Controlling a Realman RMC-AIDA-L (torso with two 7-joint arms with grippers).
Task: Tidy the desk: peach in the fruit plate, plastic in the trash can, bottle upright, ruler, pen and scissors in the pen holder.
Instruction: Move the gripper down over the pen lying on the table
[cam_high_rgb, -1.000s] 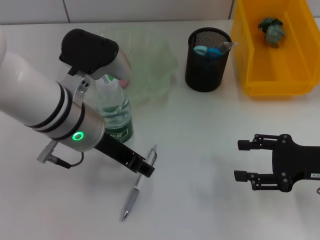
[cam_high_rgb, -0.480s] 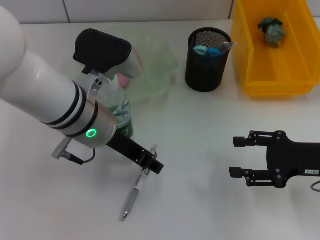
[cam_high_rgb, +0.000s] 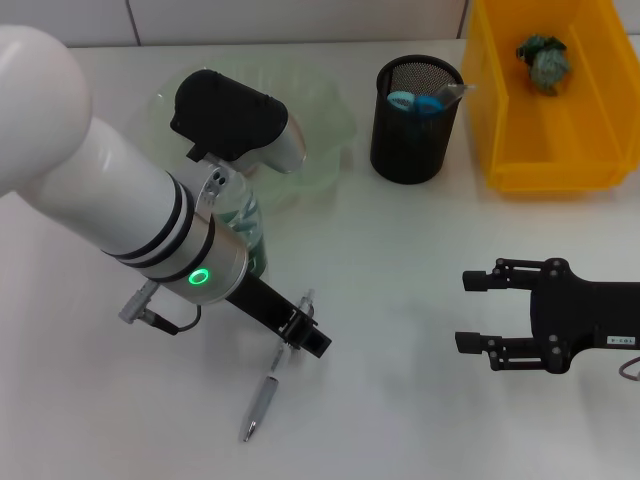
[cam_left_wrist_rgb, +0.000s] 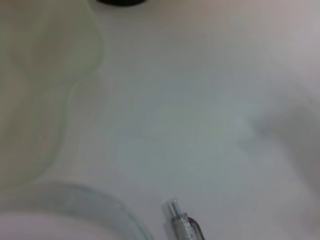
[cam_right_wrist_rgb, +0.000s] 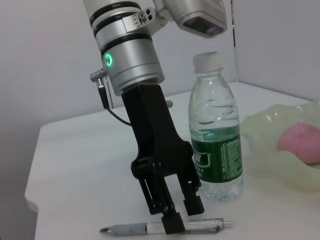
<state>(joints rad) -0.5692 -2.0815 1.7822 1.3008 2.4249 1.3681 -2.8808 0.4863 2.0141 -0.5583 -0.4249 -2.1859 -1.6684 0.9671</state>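
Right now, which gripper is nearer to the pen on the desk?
The left. The left gripper stands directly over the pen, its fingers down at the barrel. The right gripper hovers open off to the pen's right, clearly apart from it across bare desk.

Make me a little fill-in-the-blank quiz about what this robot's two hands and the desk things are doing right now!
1. The left hand has its fingers down around the ____, which lies flat on the desk.
2. The bottle stands ____ behind that hand.
3. The crumpled plastic lies inside the ____ trash can.
4. The scissors sit in the black mesh ____.

Missing words: pen; upright; yellow; pen holder
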